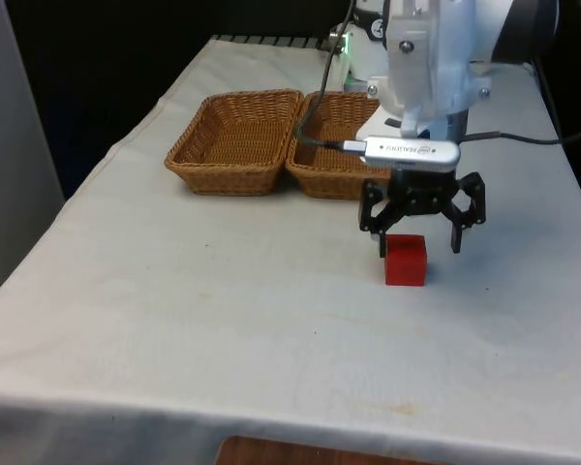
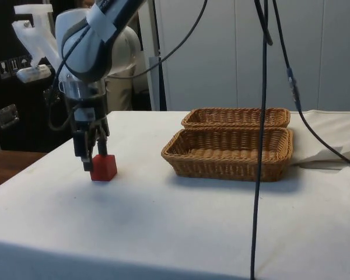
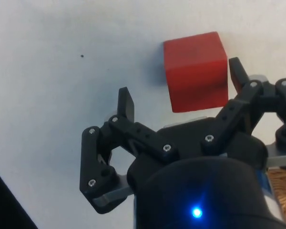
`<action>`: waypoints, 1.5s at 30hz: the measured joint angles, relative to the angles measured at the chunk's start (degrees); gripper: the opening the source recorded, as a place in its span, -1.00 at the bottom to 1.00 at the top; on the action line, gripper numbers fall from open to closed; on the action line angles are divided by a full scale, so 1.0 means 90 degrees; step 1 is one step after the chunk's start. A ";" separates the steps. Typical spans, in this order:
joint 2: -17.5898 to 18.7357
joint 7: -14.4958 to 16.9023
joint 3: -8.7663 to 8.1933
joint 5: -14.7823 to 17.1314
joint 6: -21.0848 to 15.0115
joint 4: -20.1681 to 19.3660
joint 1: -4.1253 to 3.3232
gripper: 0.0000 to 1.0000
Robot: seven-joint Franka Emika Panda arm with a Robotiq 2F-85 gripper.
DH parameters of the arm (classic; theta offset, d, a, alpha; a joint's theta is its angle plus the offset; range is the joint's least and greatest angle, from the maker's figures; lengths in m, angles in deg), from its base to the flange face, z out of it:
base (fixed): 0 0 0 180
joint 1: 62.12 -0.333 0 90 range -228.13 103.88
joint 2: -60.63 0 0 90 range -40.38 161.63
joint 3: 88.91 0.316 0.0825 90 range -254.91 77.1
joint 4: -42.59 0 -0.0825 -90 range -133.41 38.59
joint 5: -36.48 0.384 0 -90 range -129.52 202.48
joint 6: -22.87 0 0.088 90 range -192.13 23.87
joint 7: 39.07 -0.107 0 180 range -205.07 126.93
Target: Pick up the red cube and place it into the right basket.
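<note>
The red cube (image 1: 406,260) is sat on the cloth just right of centre in the front view, with the gripper (image 1: 418,244) spread wide right over it, and it looks light, rigid and best pinched across two opposite flat faces.

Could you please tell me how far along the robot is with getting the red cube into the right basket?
Early stage. Done: the black two-finger gripper has reached the small red cube. In hand: its jaws are open low around the cube, which sits on the white tablecloth, nearer one finger in the wrist view, not gripped. Left: closing, lifting, and carrying it to the woven wicker basket on the front view's right, beside the other wicker basket.
</note>
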 measured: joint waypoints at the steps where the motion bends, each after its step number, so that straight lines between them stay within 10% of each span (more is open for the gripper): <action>1: 0.0019 0.0019 0.0000 0.0000 -0.0006 0.0000 0.0000 1.00; 16: 0.0337 0.0140 0.0013 0.0095 -0.0185 0.0064 0.0000 0.95; 25: 0.0337 0.0140 0.0013 0.0095 -0.0185 0.0057 0.0006 -0.97; 45: -0.0223 0.0146 -0.0019 0.0070 0.0070 -0.0261 -0.0013 -0.95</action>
